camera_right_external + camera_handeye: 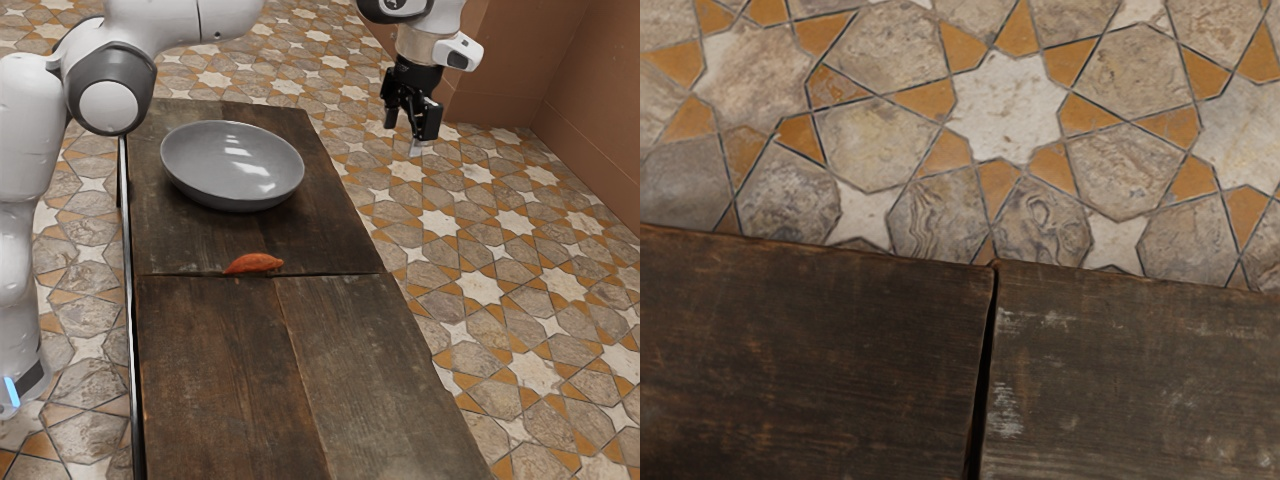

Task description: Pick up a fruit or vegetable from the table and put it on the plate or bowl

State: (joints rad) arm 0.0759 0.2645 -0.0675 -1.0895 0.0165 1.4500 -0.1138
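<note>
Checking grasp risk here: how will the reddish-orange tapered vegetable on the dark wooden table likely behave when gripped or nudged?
The reddish-orange tapered vegetable looks solid, so probably stiff and light. Its rounded body and pointed ends suggest it may roll or pivot if nudged. Lying flat on the dark wooden table, tipping seems unlikely.

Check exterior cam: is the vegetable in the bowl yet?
No, the orange vegetable lies on the table, apart from the grey bowl.

On the table (300, 380), the bowl (232, 164) sits behind the vegetable (253, 264), well apart.
</note>
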